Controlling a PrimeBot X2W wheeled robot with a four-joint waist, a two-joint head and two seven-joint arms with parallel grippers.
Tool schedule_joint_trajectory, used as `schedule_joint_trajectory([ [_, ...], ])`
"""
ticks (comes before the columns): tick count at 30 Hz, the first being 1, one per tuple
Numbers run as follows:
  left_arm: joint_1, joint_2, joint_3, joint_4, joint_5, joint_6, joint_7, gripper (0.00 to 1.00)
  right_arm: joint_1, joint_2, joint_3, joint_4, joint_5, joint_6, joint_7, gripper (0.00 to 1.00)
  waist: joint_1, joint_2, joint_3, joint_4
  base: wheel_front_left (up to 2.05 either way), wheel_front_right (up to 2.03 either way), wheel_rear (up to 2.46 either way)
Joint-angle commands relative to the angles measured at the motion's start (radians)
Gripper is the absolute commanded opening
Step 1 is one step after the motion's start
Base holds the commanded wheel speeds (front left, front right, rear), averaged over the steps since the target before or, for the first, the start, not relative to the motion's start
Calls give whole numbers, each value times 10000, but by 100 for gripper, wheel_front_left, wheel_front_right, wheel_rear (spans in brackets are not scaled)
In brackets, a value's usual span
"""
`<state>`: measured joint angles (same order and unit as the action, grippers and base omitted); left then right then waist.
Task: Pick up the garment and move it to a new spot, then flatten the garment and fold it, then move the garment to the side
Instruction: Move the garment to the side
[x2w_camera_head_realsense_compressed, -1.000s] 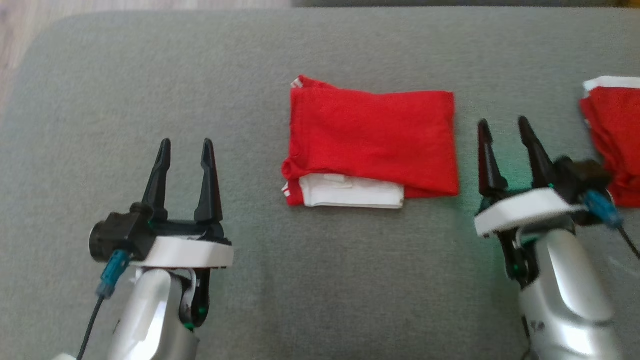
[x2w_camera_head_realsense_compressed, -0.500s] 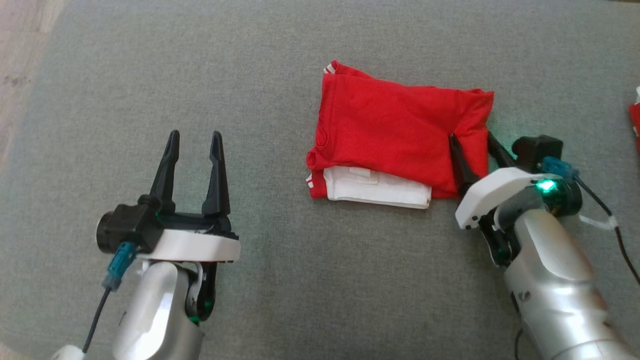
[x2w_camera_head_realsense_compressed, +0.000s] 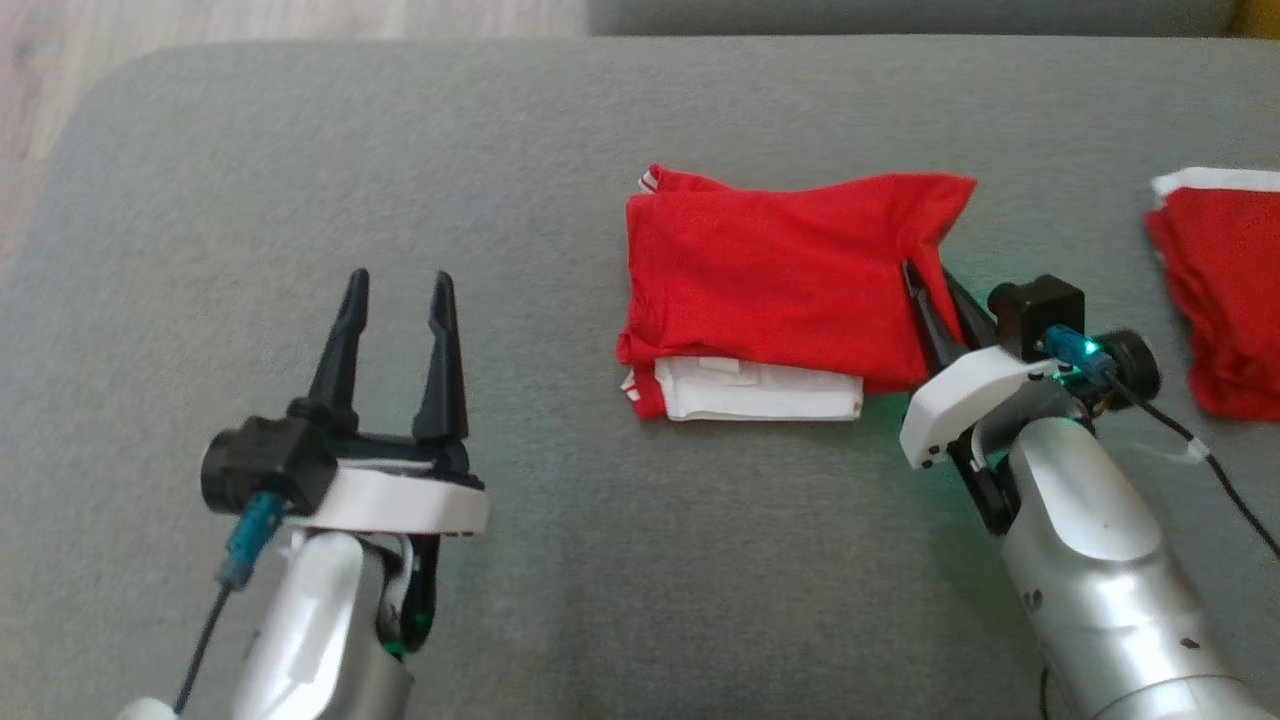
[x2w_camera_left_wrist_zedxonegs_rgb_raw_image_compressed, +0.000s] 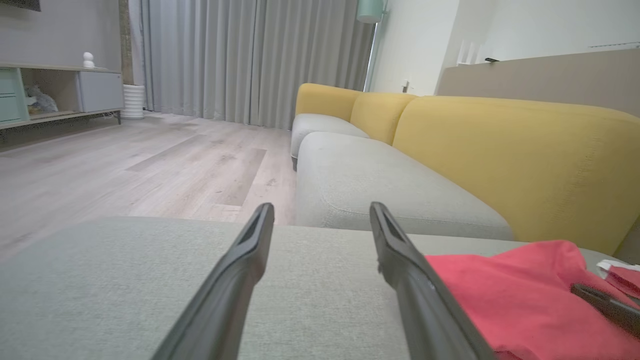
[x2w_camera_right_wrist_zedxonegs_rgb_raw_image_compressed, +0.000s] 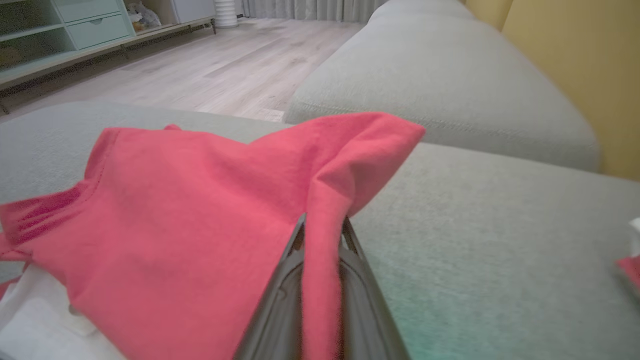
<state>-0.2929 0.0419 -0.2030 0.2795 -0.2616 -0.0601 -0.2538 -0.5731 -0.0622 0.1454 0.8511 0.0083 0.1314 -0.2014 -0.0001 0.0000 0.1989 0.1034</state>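
I see soft, even daylight on the grey cushion (x2w_camera_head_realsense_compressed: 560, 580), with only faint shadows. A green glow beside the right gripper (x2w_camera_head_realsense_compressed: 928, 280) tints the cushion. In the wrist views the garment (x2w_camera_right_wrist_zedxonegs_rgb_raw_image_compressed: 200, 210) looks washed-out pink, and the near fingers (x2w_camera_right_wrist_zedxonegs_rgb_raw_image_compressed: 280, 300) blur.

No legible text, brand, number or sign can be read in any view. The white tag (x2w_camera_head_realsense_compressed: 727, 371) on the garment (x2w_camera_head_realsense_compressed: 780, 280), at the centre of the head view, is too small and blurred to show whether it carries print.
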Motion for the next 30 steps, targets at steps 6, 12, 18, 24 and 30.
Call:
schedule_joint_trajectory([
  [6, -9, 83, -373, -441, -165, 267, -80, 100, 12, -461, 0, -1386, -1138, -7, 266, 0, 1, 0, -452, -870, 0, 0, 0],
  [12, -149, 83, -593, -529, -156, 401, -80, 100, 68, -2030, 239, -2671, -1166, -7, 1111, 0, 1, 0, -187, -1415, 0, 0, 0],
  [18, -288, 83, -492, -544, -11, 334, -80, 100, -273, -3603, 525, -3257, -938, -7, 1912, 0, 1, 0, 301, -1721, 0, 0, 0],
  [24, -492, 83, -391, -542, 90, 191, -80, 100, -608, -4968, 276, -3446, -659, -7, 2649, 0, 1, 0, 828, -1771, 0, 0, 0],
  [30, -679, 83, -365, -527, 93, 76, -80, 100, -702, -5726, -257, -3114, -844, -7, 3021, 0, 1, 0, 1206, -1645, 0, 0, 0],
])
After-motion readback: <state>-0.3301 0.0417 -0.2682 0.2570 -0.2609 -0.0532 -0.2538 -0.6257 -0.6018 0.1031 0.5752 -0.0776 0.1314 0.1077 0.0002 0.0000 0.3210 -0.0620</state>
